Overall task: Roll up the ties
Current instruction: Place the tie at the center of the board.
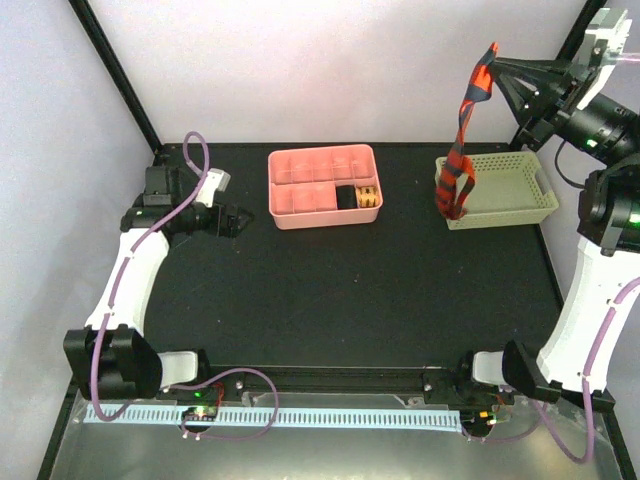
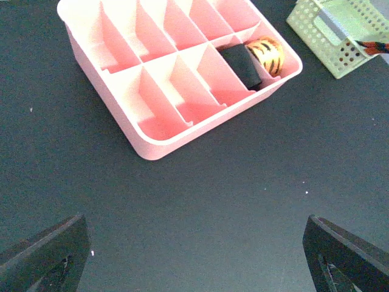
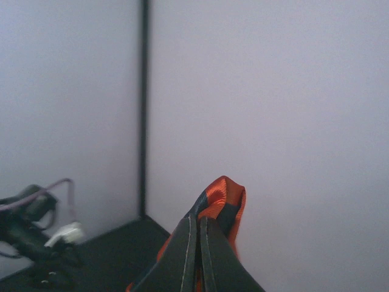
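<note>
The right gripper (image 1: pixel 497 62) is pinched tight on the top fold of the tie (image 1: pixel 462 140), holding it high up near the back-right post (image 1: pixel 572 35). The tie hangs straight down, with its lower end at the left end of the green basket (image 1: pixel 510 215). Whether that end sits inside or against the basket's side, I can't tell. The right arm stands tall off the table's (image 1: pixel 350 300) right edge, with its wrist level and pointing left. The left gripper (image 1: pixel 235 220) is spread wide and empty. It is low over the table, just left of the pink tray (image 1: pixel 272 190), with bare mat below. Its arm runs along the left edge, bent inward.
</note>
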You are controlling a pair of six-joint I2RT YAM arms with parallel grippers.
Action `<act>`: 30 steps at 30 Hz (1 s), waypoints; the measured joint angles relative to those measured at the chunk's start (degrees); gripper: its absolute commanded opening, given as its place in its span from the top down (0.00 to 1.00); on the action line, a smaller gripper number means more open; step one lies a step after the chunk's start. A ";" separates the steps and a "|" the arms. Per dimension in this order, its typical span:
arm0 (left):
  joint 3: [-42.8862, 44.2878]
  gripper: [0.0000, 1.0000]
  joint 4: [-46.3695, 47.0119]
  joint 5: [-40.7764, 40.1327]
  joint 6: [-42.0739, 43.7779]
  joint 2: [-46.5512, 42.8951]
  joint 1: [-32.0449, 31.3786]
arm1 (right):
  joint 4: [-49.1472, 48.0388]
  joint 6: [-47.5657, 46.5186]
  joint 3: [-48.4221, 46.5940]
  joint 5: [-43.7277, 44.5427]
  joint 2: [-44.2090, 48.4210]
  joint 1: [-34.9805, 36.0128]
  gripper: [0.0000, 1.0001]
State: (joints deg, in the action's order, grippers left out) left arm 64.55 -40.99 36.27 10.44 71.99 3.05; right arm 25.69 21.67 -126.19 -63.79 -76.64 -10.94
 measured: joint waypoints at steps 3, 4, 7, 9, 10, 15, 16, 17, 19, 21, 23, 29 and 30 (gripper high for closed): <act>-0.24 0.01 0.79 0.63 -0.02 -2.05 0.04 | -14.58 13.53 6.38 -5.33 2.29 0.26 0.98; -0.26 0.01 0.98 0.87 -0.02 -2.36 0.04 | -17.53 16.13 8.11 -6.51 2.89 0.33 0.98; -0.31 0.01 1.68 1.53 -0.02 -2.78 0.15 | -22.99 20.68 14.16 -9.51 5.09 0.37 0.98; -0.61 0.01 2.08 1.95 0.00 -2.78 0.24 | -24.87 22.45 16.85 -11.06 5.57 0.37 0.98; -0.85 0.01 2.12 2.34 0.00 -2.78 0.26 | -25.40 22.97 17.40 -11.54 5.49 0.57 0.98; -1.44 0.01 2.51 4.85 0.28 -2.78 0.26 | -28.04 27.02 13.64 -13.05 2.38 5.01 0.98; -1.53 0.01 2.91 5.46 0.37 -2.78 0.26 | -28.50 27.91 10.40 -13.11 0.90 6.84 0.98; -1.79 0.01 3.54 6.23 0.46 -2.89 0.26 | -29.40 28.52 7.76 -12.96 -0.31 8.87 0.98; -2.27 0.01 4.09 7.43 0.59 -3.23 0.26 | -31.34 29.55 4.57 -12.70 -1.31 12.87 0.98; -2.75 0.01 4.61 8.20 0.81 -3.87 0.26 | -32.48 29.88 3.23 -12.11 -1.25 16.68 0.98; -3.19 0.01 4.83 8.52 0.94 -4.90 0.26 | -33.29 29.64 2.73 -11.52 -0.98 20.46 0.98; -5.25 0.01 6.58 8.96 0.94 -9.14 0.39 | -32.13 26.93 1.16 -10.58 -2.60 28.85 0.98; -5.57 0.01 7.10 9.01 0.94 -9.84 0.46 | -31.58 26.32 0.50 -10.34 -3.45 29.90 0.98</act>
State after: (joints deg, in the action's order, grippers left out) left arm 58.98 -33.89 45.28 11.38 62.15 3.51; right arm -5.89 47.99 -125.69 -74.13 -80.09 18.96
